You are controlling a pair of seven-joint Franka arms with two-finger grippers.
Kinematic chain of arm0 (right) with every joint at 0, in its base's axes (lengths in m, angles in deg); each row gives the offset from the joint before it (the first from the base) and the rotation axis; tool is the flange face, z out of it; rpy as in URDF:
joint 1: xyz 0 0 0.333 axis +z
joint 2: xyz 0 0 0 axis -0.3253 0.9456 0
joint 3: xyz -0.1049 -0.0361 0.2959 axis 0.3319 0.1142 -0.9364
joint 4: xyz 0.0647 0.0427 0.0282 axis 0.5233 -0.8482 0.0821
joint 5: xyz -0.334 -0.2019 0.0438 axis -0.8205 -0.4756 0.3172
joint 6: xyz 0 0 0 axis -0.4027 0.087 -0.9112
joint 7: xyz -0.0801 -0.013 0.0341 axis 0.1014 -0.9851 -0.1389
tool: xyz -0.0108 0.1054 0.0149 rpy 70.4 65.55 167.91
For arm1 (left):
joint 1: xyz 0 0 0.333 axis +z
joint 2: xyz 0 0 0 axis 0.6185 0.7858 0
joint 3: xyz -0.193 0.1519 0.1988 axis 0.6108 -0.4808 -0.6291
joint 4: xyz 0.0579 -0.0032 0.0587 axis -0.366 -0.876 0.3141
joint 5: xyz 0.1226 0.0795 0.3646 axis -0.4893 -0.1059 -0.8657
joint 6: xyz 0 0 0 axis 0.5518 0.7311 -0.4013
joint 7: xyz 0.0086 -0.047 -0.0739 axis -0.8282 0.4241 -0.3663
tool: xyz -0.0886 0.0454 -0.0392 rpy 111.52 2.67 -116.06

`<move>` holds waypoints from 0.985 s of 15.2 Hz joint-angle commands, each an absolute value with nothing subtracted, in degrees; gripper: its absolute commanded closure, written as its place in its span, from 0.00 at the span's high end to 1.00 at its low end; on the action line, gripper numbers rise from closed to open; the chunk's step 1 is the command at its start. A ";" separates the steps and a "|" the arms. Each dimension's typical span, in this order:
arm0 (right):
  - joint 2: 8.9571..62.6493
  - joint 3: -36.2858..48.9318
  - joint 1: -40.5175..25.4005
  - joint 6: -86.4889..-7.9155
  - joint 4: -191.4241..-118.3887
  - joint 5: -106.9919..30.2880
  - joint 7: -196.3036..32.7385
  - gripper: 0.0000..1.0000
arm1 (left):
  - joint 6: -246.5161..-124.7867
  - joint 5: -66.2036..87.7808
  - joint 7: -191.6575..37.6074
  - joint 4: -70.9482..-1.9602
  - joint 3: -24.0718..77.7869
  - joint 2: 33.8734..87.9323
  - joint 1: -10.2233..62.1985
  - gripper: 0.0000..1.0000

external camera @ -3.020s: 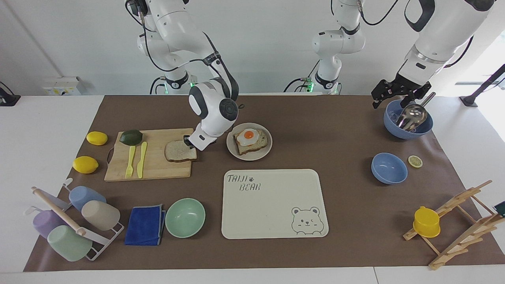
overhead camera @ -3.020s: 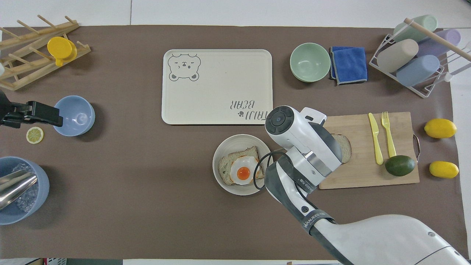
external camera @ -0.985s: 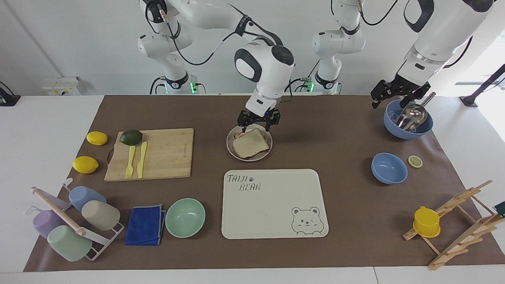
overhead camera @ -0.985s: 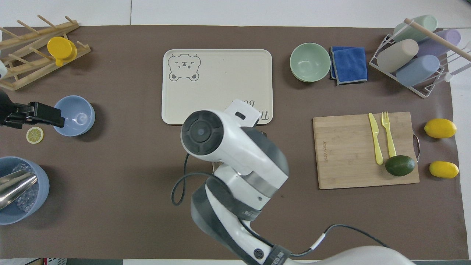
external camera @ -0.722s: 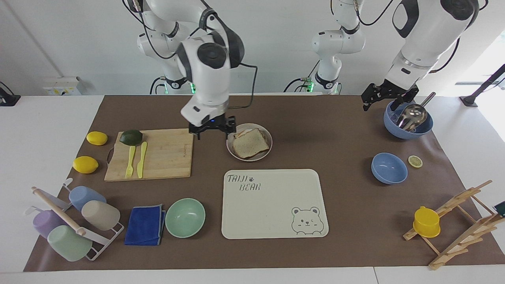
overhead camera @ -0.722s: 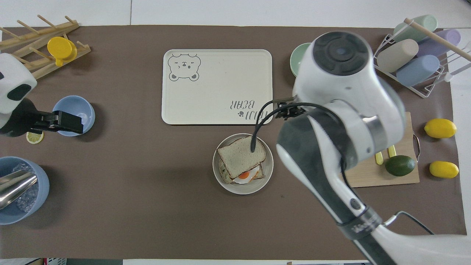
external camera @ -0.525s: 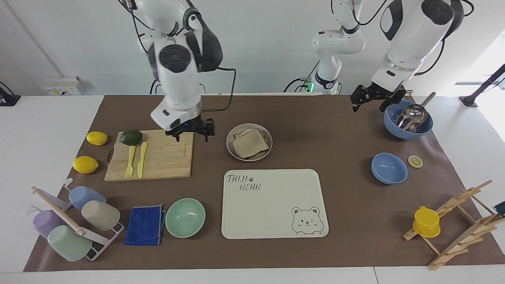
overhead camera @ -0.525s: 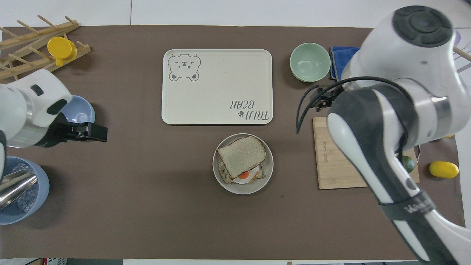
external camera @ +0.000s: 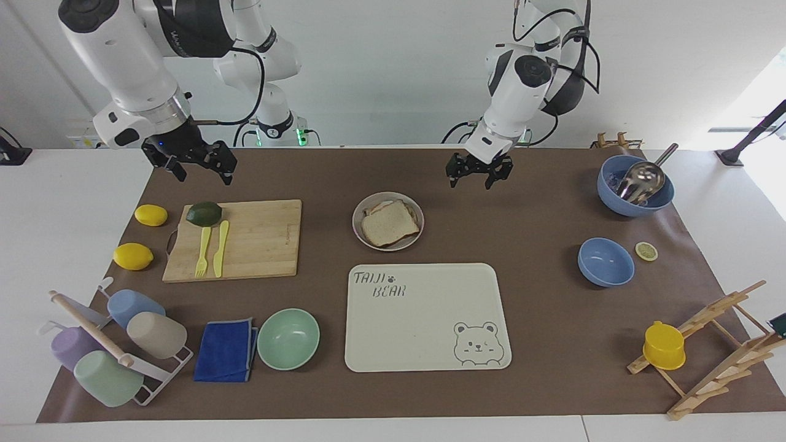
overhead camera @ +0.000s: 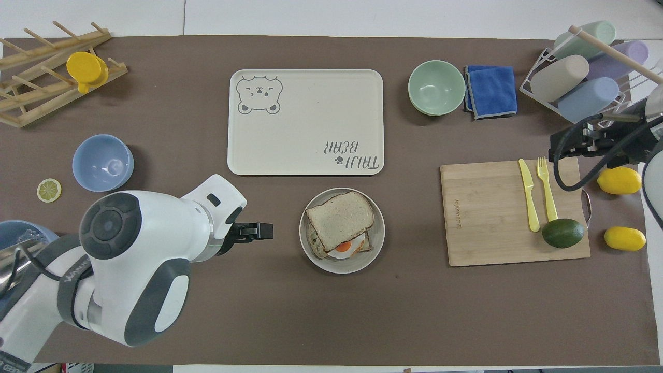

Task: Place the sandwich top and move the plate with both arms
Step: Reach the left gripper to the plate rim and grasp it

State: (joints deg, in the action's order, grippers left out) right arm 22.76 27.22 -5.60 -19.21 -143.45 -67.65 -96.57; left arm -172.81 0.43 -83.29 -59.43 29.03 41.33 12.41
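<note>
facing view shows the first half of the job done: the sandwich top (external camera: 388,223), a plain square slice of light brown bread with a darker crust, lies on the egg-topped bread slice (overhead camera: 344,245) inside the small round beige-grey plate (external camera: 362,236). the plate itself sits on the brown table mat (external camera: 528,319), nearer to the robots than the cream rectangular tray with the bear drawing (external camera: 427,316) (presumably where it should end up, though that is only a guess). so moving the plate with both arms is what is left, and neither arm touches it yet.

the left gripper (external camera: 479,170) hangs empty above the mat beside the plate, toward the left arm's end of the table, its fingers spread apart. the right gripper (external camera: 190,161) is up in the air over the mat by the edge of the pale wooden cutting board (external camera: 258,242), fingers apart too and holding nothing.

three seconds ago the bread slice lay on the cutting board with the right gripper down at it, and the egg was uncovered. since then the slice has gone onto the plate and the right arm has pulled away toward its own end, while the left gripper has left the small empty blue bowl and come in toward the plate.
</note>
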 commanded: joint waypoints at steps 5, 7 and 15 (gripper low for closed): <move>18.97 26.44 -9.75 -20.22 -151.08 -68.41 -87.94 1.00 | -189.03 9.29 -84.17 -63.40 28.05 50.22 5.16 0.96; 18.97 26.44 -10.19 -20.83 -151.44 -68.76 -87.50 1.00 | -190.87 11.22 -84.17 -63.57 28.05 51.89 3.85 0.90; 18.62 24.34 -12.83 -17.32 -150.82 -69.21 -87.32 1.00 | -193.61 13.07 -83.64 -63.93 28.05 54.18 2.17 0.58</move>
